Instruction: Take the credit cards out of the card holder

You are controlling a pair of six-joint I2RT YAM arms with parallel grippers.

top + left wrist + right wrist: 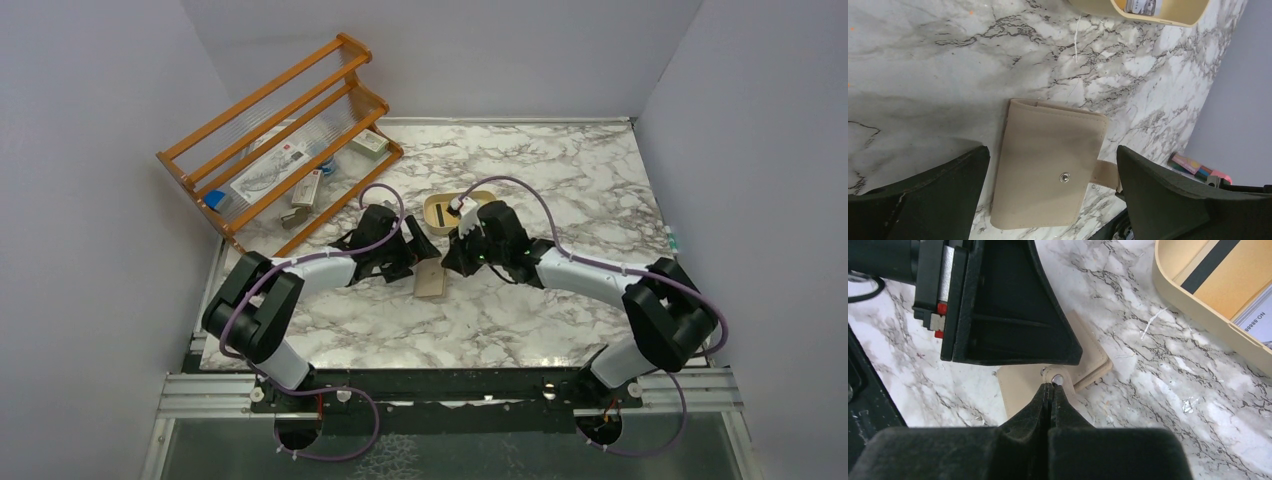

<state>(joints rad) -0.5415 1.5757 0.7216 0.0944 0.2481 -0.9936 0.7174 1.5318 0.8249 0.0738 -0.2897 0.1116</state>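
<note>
Mid table (560, 320), lying flat: card holder (431, 282), betw. the 2 hands. The left hand (1052, 155) is on its L side, fingers either side of it. The right hand (1050, 387) is on its R, tips at snap tab (1058, 379). Just behind holder: tray (432, 212) w/ cards (1243, 290) in it. Back-L corner, well apart: rack (280, 130).

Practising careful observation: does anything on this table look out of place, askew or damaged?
Little stands out. The card holder lies flat with its snap tab unfastened and sticking out sideways. A thin white sliver lies on the marble table beside the tray; scrap or scratch, it cannot be told.
</note>
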